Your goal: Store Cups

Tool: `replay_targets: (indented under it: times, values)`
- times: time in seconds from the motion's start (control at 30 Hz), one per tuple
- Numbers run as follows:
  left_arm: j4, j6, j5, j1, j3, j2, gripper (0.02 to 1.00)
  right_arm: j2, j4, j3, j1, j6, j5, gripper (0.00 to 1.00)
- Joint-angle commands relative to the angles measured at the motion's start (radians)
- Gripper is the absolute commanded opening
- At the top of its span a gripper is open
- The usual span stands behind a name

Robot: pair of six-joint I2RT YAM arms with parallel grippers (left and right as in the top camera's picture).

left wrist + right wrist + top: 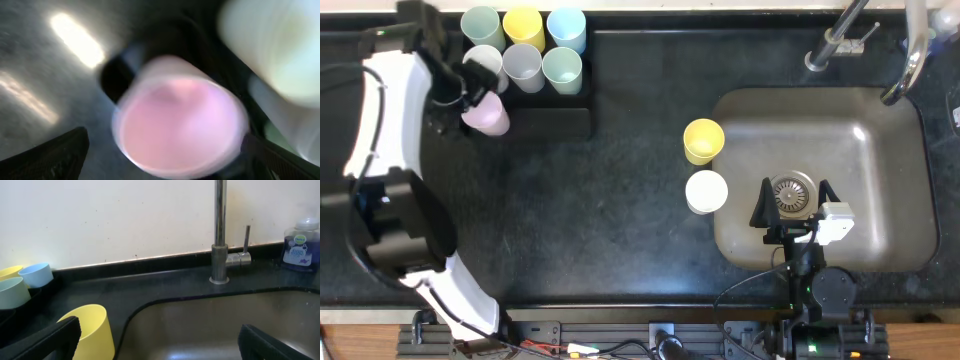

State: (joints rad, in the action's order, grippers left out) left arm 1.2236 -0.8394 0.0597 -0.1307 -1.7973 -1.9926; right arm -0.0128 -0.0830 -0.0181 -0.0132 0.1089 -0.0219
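Tilted pink cup (488, 116) sits at the tray's (560, 126) front-left corner, the left gripper (165, 167) open around it, though blur hides any contact. Left crooked, it could tip off the tray or knock the white cup (482, 62) beside it. Right gripper (160, 342) sits spread over the sink (880, 120).

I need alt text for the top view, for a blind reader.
The left gripper is open around a pink plastic cup at a black tray of pastel cups. A yellow plastic cup and a white cup stand on the dark counter beside a steel sink, over which the open right gripper hangs.
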Motion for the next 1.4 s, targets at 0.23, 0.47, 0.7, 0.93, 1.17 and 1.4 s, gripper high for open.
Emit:
replay_targets:
  times: [0.23, 0.47, 0.7, 0.93, 1.17, 1.4]
  values:
    - [-0.308, -0.088, -0.237, 0.76, -0.063, 0.092, 0.998, 0.008, 0.005, 0.013, 0.0, 0.007, -0.004, 0.998]
    - [-0.301, -0.237, -0.186, 0.934, -0.063, 0.029, 0.998, 0.008, 0.005, 0.013, 0.0, 0.007, -0.004, 0.996]
    - [-0.169, -0.27, -0.121, 0.902, -0.063, -0.032, 0.998, 0.008, 0.005, 0.013, 0.0, 0.007, -0.003, 0.998]
    - [-0.14, -0.258, -0.034, 0.849, -0.063, -0.098, 1.0, 0.008, 0.005, 0.013, 0.0, 0.007, -0.004, 0.996]
    - [-0.145, -0.259, -0.011, 0.843, -0.063, -0.126, 0.974, 0.008, 0.005, 0.013, 0.0, 0.007, -0.004, 0.998]
    - [-0.156, -0.267, 0.002, 0.843, -0.063, -0.142, 0.551, 0.008, 0.005, 0.013, 0.0, 0.007, -0.004, 0.996]
